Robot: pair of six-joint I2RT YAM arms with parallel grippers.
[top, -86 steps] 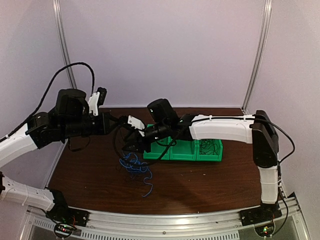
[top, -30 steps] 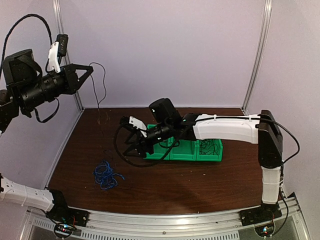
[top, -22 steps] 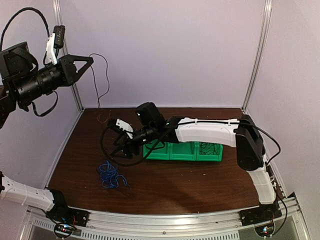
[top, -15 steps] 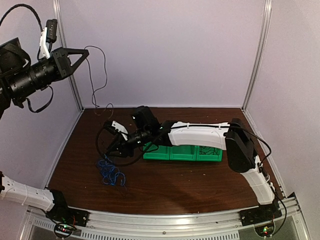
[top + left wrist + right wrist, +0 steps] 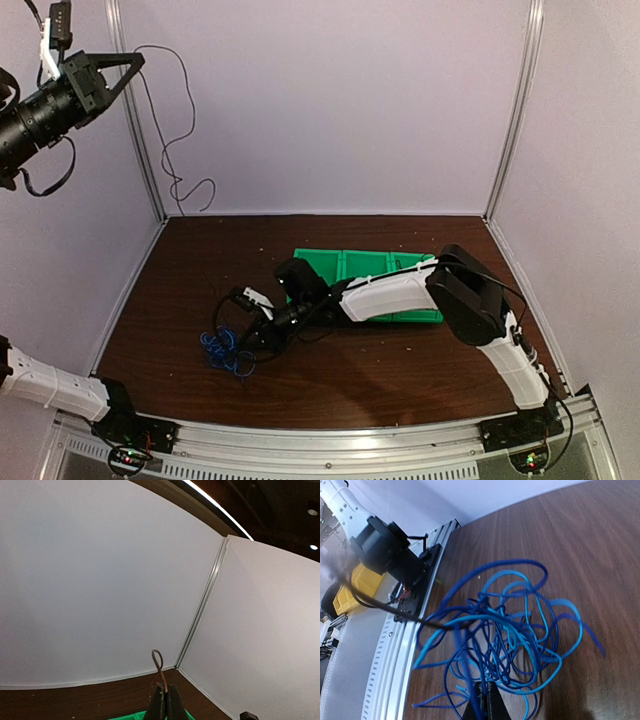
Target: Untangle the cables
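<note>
Tangle of blue cables (image 5: 224, 348): lies on brown table (image 5: 400, 375), left of centre and toward near edge. Consists of loose overlapping loops in light and dark blue, flat on the surface, apart from green bin (image 5: 365, 262) at table centre.

Right gripper (image 5: 240, 340): reaches low across table, passing front of bin and ending at right-hand edge of tangle. Jaws pressed together. In right wrist view, sits among blue strands at near side of tangle. Cannot tell whether pinching a strand.

Left gripper (image 5: 138, 58): hangs high in upper left corner, well clear of table, pointing right. Jaws closed on thin dark wire (image 5: 159, 670). In left wrist view, shows small loop of wire standing just above closed tips. Leaves rest of wire trailing down in slack curves in front of back wall, toward far left corner of table.
</note>
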